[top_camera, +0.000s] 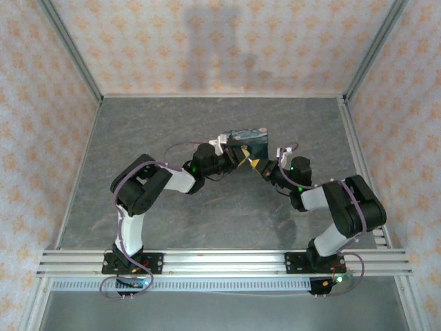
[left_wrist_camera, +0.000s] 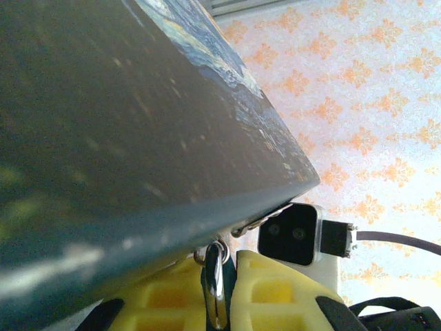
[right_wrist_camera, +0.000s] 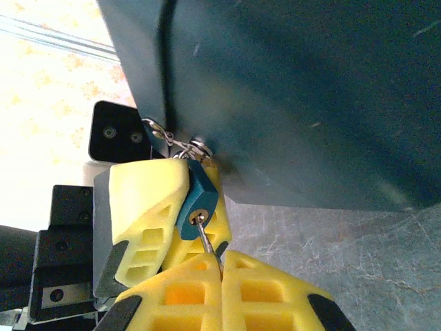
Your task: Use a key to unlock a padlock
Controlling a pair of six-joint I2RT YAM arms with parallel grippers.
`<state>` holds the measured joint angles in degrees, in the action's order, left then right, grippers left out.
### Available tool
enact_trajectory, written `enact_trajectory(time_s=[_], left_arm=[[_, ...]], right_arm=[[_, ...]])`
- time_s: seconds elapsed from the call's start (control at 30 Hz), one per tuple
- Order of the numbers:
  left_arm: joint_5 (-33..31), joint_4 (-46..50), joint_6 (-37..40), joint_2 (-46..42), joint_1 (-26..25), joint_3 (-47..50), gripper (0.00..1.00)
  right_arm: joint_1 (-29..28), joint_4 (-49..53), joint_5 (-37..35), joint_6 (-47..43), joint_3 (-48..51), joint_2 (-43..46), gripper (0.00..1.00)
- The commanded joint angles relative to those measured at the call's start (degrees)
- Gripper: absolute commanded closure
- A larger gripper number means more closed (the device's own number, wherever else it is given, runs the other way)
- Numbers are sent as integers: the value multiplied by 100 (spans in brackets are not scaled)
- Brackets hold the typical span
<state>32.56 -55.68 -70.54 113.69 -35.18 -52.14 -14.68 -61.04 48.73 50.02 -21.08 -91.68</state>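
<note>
— How are the fingers set, and what is held?

— The right gripper (right_wrist_camera: 220,263) is pressed closed on the key (right_wrist_camera: 207,238). Just a thin, pale metal shaft is seen rising from between its ribbed yellow foam pads (right_wrist_camera: 275,293). The shaft's tip is seated in the keyhole of the padlock (right_wrist_camera: 196,195). The padlock is pinched between the closed yellow fingers (right_wrist_camera: 148,200) of the left gripper (left_wrist_camera: 219,267).

— What is known of shapes and surfaces?

— The padlock is seen as a small teal block with rounded corners. It is hung just under the lower edge of the box (top_camera: 248,140) and joined to it by small metal rings (right_wrist_camera: 169,138). The box is smooth, dark blue and faintly scuffed, and a swirling blue-and-yellow painting is printed on one face.

— How are the arms posed?

— Both arms are bent at the elbow and turned inward toward the box. The wrists are brought together just on its near side, above the grey, stone-patterned table (top_camera: 138,131).
</note>
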Motion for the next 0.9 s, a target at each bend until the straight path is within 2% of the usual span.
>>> enact_trajectory(time_s=[0.0,0.2,0.33,0.5,0.67,0.87], left_arm=[[462,-633,-71,30,-130,29,100],[471,-655,-65,18,-128,40,100],[479,-680,-56,21,-130,62,100],[493,-663,-48,6,-137,70,100],[531,-655,-57,21,-130,38,100],[524,-646,-65,18,-135,31,100]], right_arm=[[78,-667,-55,407,-204,-344,100],[216,-1935,96,1463,-158,-1027,100],[246,-1912,187,1643,-219,-1145,100],[264,-1163,168,1509,-293,-845,100],[270,621,-90,395,-436,-154,100],[188,1010,-234,65,-635,132,100]])
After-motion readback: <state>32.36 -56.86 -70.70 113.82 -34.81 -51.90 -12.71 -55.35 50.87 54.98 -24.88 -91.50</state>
